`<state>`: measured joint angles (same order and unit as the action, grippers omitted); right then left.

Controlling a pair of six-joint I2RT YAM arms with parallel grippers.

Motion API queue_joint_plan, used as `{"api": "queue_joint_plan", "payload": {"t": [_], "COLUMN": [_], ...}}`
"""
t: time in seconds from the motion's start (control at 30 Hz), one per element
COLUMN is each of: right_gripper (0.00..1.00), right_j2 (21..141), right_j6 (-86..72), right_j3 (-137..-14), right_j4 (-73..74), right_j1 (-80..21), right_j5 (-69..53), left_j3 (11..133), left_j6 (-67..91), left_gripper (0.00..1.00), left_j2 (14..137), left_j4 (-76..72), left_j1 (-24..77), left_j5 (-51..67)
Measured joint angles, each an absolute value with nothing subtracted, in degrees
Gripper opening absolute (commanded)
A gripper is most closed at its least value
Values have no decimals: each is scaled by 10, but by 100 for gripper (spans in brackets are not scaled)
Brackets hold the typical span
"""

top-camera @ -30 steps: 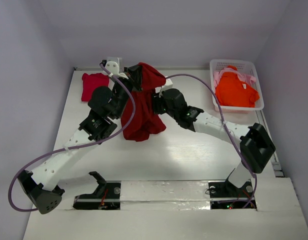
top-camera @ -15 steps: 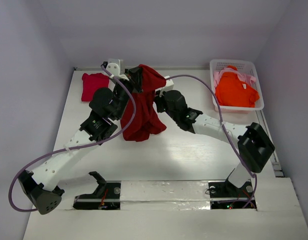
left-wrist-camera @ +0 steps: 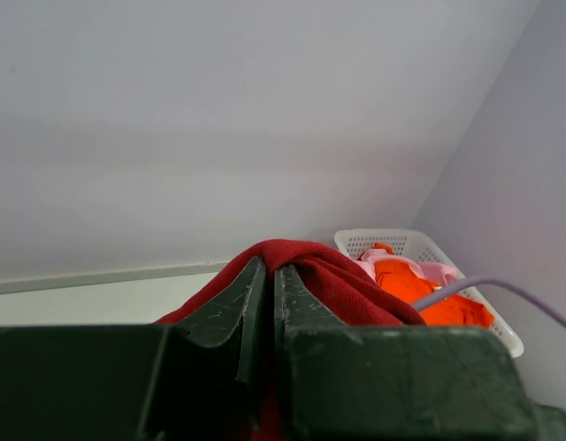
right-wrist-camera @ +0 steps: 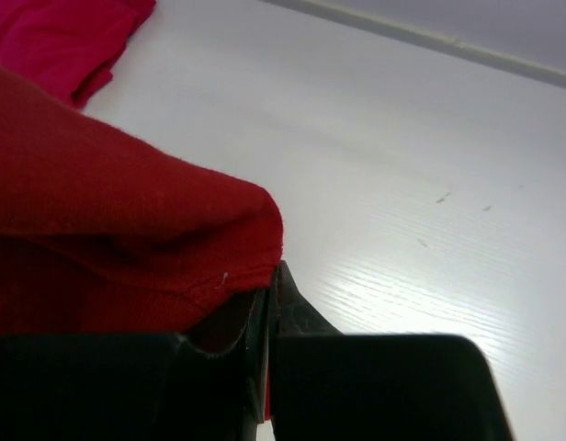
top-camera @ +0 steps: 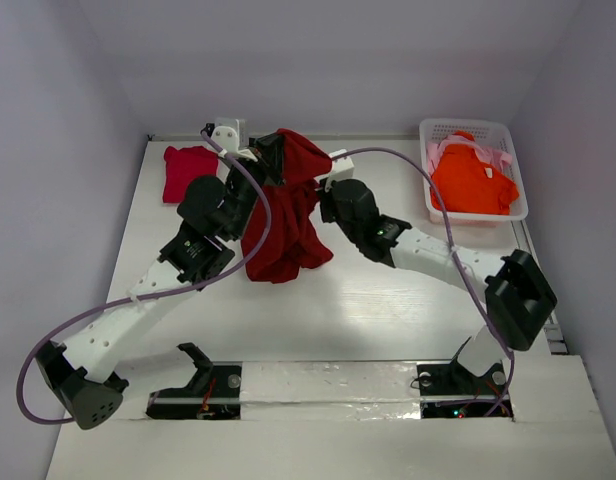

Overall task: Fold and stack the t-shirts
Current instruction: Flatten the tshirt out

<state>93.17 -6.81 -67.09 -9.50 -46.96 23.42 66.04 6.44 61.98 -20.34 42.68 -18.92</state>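
Pale lilac walls (top-camera: 58, 80) enclose a white wood-grain counter (top-camera: 388, 310). Above its upper centre the large dark red cloth t-shirt (top-camera: 283, 235) hangs bunched, clamped by the left end effector (left-wrist-camera: 269, 268) at its top and the right end effector (right-wrist-camera: 272, 273) at an edge. A crimson-pink t-shirt (top-camera: 188, 170) lies upper left; a bright orange t-shirt (top-camera: 471, 180) and a pale pink t-shirt (top-camera: 498, 158) fill the white plastic lattice basket (top-camera: 468, 126) upper right.

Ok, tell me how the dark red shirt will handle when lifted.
Probably floppy: the dark red t-shirt hangs in loose folds below the left gripper. Likely light: a pinch holds it. It may sag between grips, with the right gripper pinching an edge.
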Motion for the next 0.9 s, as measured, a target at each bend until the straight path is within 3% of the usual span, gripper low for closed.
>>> {"api": "queue_joint_plan", "payload": {"t": [0.37,0.9], "right_gripper": [0,0], "right_j2": [804,695], "right_j6": [-16,25], "right_j3": [-693,-774], "right_j4": [-29,91], "right_j1": [-470,-470], "right_j5": [318,333], "left_j3": [660,636], "left_j6": [64,65], "left_gripper": [0,0], "left_j2": [602,559], "left_j4": [-203,-198], "left_j1": [427,427], "left_j5": [-196,-228]}}
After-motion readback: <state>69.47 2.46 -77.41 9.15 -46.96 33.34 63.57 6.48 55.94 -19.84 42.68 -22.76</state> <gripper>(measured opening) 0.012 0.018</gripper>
